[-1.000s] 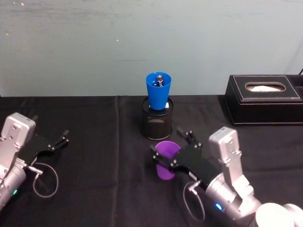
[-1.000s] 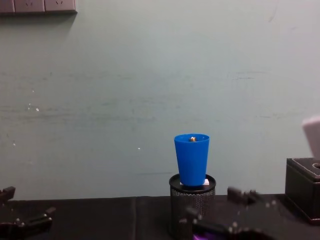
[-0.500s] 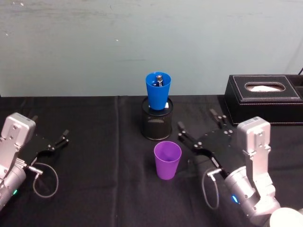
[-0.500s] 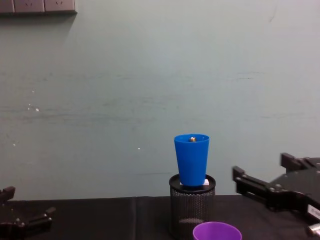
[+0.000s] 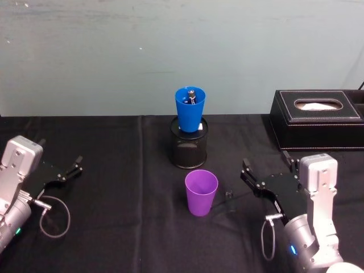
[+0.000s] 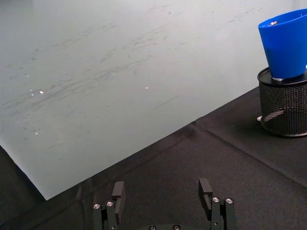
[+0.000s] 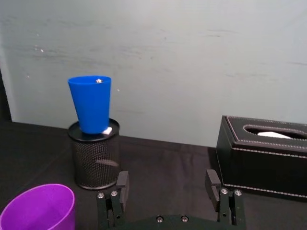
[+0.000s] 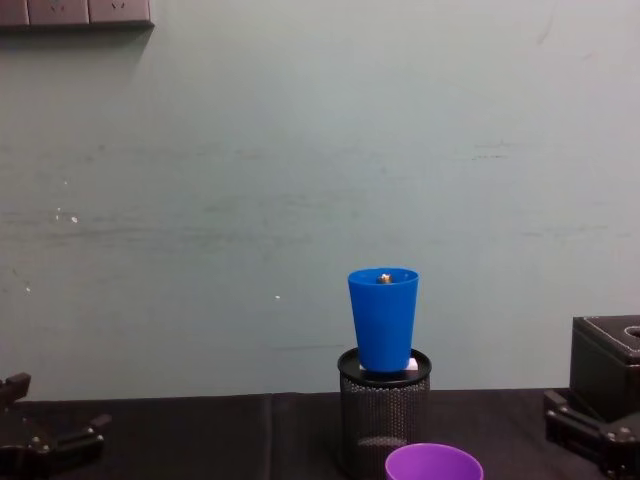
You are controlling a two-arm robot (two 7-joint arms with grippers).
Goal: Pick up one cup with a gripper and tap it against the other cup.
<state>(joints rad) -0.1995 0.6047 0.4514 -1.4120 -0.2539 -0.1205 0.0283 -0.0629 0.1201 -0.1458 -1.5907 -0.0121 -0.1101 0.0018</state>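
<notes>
At nine o'clock of our right gripper [image 5: 267, 169], whose jaws gape wide and empty, the smooth purple plastic tumbler [image 5: 201, 192] stands upright, well apart; the blue tumbler [image 5: 190, 109] sits atop the mesh pen holder [image 5: 189, 151] at its twelve.

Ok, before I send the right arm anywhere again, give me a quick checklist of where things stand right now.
1. Purple cup upright on the table: ok.
2. Purple cup free of any grip: ok, it stands apart from both grippers.
3. Right gripper jaws open: ok, and it sits to the right of the purple cup.
4. Blue cup seated on top of the mesh pen holder: ok, upright.
5. Left gripper out of the way: ok, at the table's left, jaws open.
6. Tap already made: cannot tell.
</notes>
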